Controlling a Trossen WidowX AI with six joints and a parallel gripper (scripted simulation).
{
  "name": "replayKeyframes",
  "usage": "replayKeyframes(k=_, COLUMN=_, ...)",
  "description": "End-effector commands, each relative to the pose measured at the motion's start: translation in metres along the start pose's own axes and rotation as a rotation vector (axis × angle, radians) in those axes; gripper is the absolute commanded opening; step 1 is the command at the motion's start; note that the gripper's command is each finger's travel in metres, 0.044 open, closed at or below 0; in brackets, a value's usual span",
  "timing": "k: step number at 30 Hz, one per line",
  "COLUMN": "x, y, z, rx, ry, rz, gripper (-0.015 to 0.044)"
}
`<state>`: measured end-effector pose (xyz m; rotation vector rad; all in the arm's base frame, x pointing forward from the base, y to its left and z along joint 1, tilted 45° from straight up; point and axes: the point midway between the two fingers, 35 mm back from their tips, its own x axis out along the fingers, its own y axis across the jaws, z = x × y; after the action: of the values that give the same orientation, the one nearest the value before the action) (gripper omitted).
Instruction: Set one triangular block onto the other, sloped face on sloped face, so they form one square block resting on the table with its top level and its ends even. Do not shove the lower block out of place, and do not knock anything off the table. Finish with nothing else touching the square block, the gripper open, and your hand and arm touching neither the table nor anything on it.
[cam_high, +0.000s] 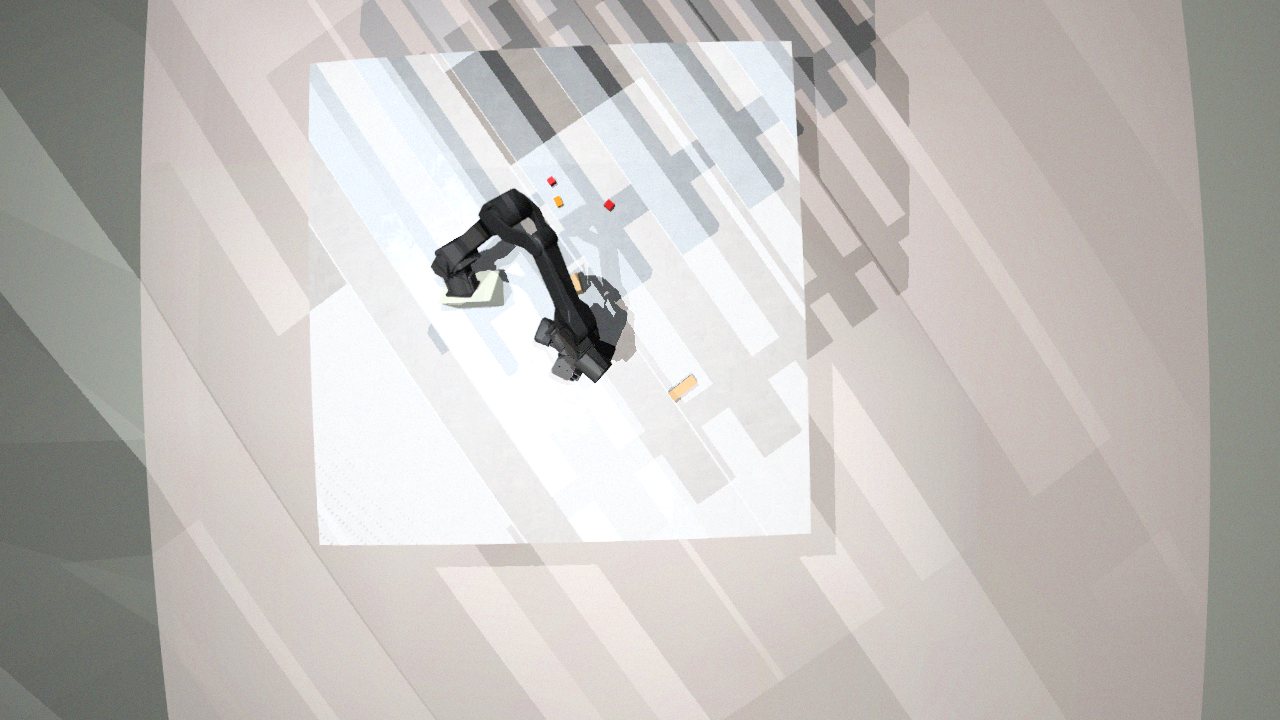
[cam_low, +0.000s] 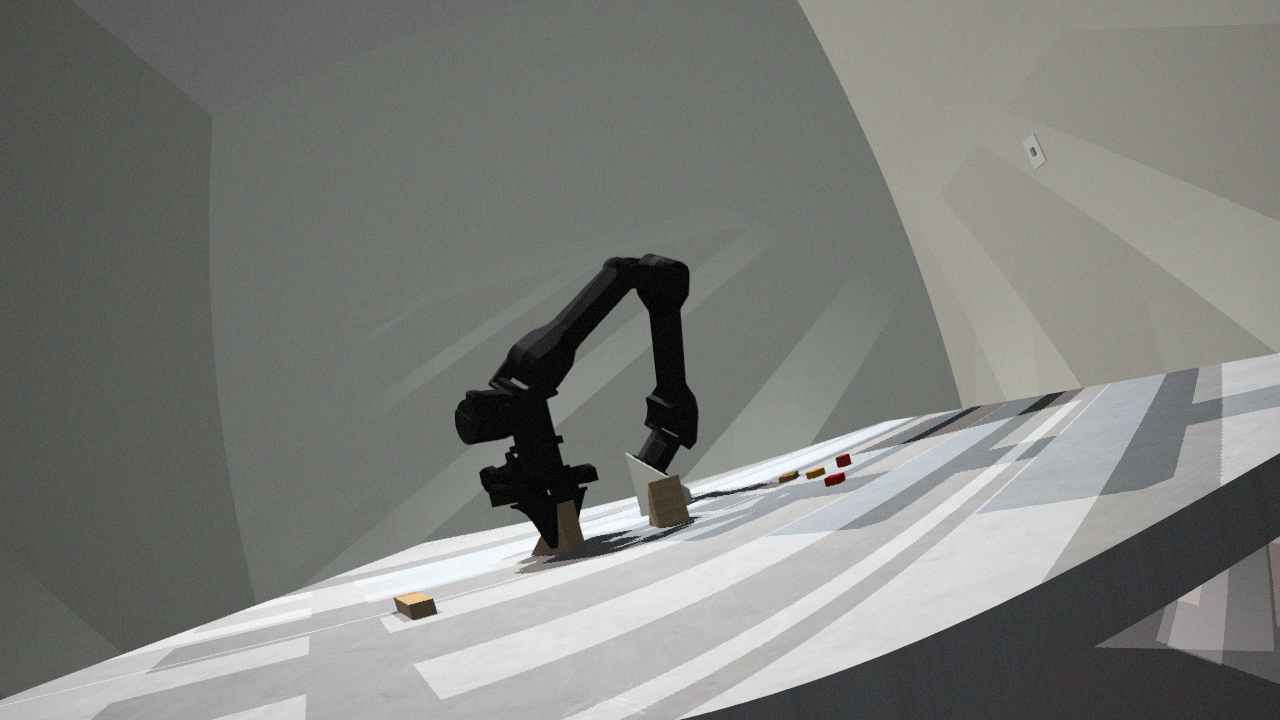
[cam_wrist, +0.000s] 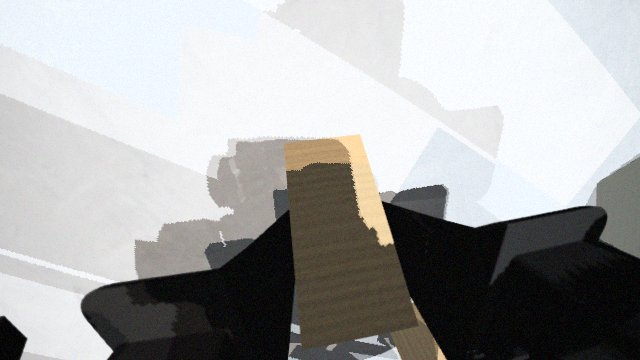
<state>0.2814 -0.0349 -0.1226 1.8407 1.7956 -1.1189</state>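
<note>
In the wrist view, the gripper is clamping a wooden triangular block between its two black fingers, standing about half open around the block's width; a second wooden edge is peeking out beneath it at the lower right — whether that is the other block I cannot tell.

In the exterior view, nearest the camera, a small tan block is lying alone on the table. Farther in, the gripper is pointing down, gripping the triangular block, whose foot is sitting at or just above the tabletop. Just beyond, a second wooden block is standing near the arm's base, with a pale wedge-shaped base plate behind it. Farthest back, two red pieces and two small orange ones are lying in a loose cluster — well apart from the arm.
</note>
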Motion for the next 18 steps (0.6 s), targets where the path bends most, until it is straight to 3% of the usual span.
replayKeyframes(k=1, x=-0.0004, y=0.0002, z=0.0000, rx=-0.001, ry=0.000, rz=0.001, gripper=0.0184)
replayKeyframes(k=11, x=-0.0004, y=0.0002, z=0.0000, rx=-0.001, ry=0.000, rz=0.001, gripper=0.0440)
replayKeyframes(k=18, x=-0.0027, y=0.0004, z=0.0001, rx=-0.001, ry=0.000, rz=0.001, gripper=0.0440)
